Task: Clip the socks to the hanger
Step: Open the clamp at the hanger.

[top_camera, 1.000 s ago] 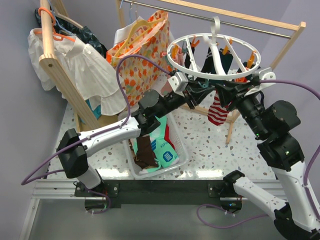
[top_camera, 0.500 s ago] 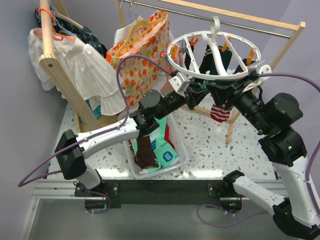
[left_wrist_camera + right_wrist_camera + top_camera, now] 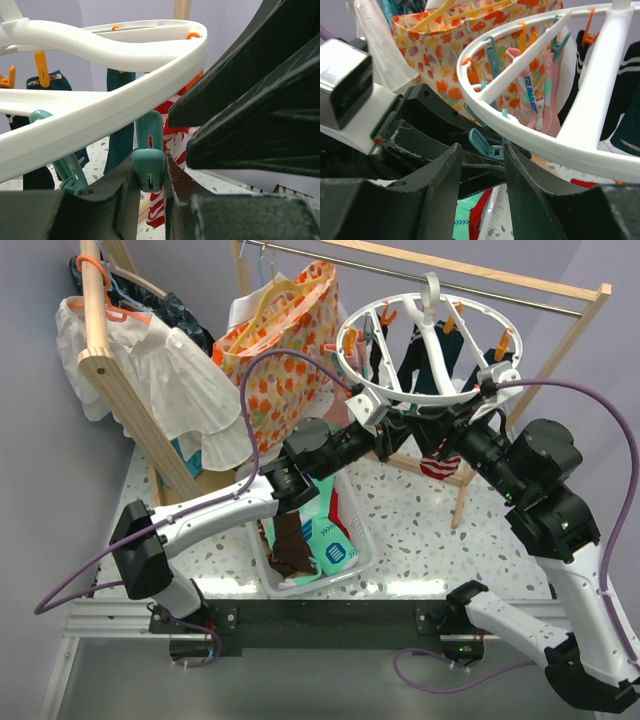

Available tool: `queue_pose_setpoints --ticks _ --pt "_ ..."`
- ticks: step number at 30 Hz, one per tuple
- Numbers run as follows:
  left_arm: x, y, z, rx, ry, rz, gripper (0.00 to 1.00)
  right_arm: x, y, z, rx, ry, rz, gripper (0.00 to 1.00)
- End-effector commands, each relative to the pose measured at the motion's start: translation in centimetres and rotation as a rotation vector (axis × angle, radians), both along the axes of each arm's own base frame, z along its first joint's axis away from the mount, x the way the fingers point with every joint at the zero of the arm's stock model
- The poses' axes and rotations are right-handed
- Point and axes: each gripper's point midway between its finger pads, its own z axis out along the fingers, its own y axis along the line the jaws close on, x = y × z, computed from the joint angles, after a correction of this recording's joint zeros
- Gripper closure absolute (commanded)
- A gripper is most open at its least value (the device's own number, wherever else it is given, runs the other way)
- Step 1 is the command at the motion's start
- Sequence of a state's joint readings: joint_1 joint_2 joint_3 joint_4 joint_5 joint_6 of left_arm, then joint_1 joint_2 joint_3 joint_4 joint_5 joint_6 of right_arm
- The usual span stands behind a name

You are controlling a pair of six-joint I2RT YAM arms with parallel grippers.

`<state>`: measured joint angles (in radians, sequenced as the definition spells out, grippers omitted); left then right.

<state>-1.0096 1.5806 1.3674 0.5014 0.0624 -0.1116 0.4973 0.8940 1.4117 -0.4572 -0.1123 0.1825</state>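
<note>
Top view: hanger (image 3: 429,328) hangs tilted, and a striped sock (image 3: 438,464) dangles just below its near rim. Left wrist: left tool (image 3: 148,192) grips a teal clip (image 3: 148,167) under the rim. Right wrist: right tool (image 3: 482,155) sits beneath the rim with its jaws apart. It holds nothing.

The only lettering is a vertical line of teal capitals on the pink sock (image 3: 536,95) hanging inside the white hanger ring (image 3: 580,155); it is too blurred to read.
</note>
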Motion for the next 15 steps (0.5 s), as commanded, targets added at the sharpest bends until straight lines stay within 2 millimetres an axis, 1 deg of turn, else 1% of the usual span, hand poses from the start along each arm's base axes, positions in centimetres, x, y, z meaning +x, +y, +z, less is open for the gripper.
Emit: queue_pose_setpoints --ticks 1,3,6,15 --pt "-0.7 0.8 3.6 -0.049 -0.052 0.011 0.8 0.3 -0.4 -1.4 0.012 0.053 -0.037 0.56" --pt "-0.6 0.8 3.4 -0.043 -0.05 0.012 0.8 0.4 -0.4 -2.0 0.014 0.069 -0.04 0.53" --pt "-0.7 0.7 3.3 -0.037 -0.051 0.006 0.8 0.8 -0.3 -2.2 0.028 0.076 -0.049 0.5" --pt "-1.1 0.0 2.7 -0.011 -0.059 -0.004 0.79 1.8 1.2 -0.7 0.111 0.058 -0.012 0.44"
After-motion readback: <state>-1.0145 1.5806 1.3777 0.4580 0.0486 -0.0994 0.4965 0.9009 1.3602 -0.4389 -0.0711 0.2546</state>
